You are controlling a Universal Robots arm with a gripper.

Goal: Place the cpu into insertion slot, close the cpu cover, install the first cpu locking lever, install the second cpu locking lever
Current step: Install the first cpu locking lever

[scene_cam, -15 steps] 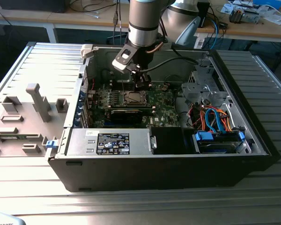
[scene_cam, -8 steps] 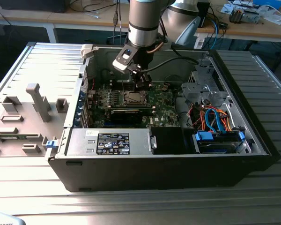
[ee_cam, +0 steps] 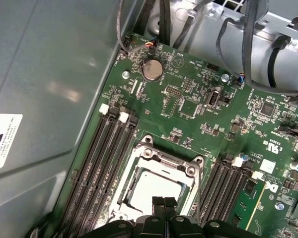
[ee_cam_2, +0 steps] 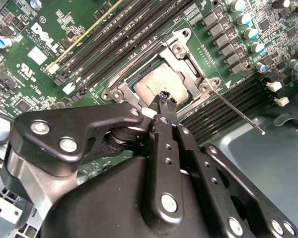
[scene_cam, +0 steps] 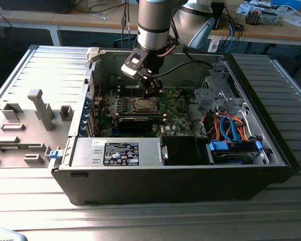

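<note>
Black metal of the open computer case (scene_cam: pixel 155 186) fronts the exterior view. A labelled power supply (scene_cam: pixel 118 153) sits just behind its near wall, and a blue drive caddy (scene_cam: pixel 234 149) lies to the exterior view's right. Farther in lies the green motherboard (scene_cam: pixel 178 108), with a tangle of orange and blue cables (scene_cam: pixel 231 125) on that same right side. Long black memory slots (ee_cam_2: pixel 119 37) run along both sides of the insertion slot (scene_cam: pixel 142 105). The cpu (ee_cam_2: pixel 159 82) sits in that slot, and the cpu cover (ee_cam_2: pixel 185 49) lies flat around it, framing its silvery top. One thin locking lever (ee_cam_2: pixel 238 113) juts free from a corner of the socket, across the neighbouring slots. The gripper (ee_cam_2: pixel 164 96) has its two fingers pressed together with nothing between them. The tips are right over the cpu's edge, though contact cannot be judged. The arm (scene_cam: pixel 153 25) drops straight down from above the case's far wall, wrist vertical.
</note>
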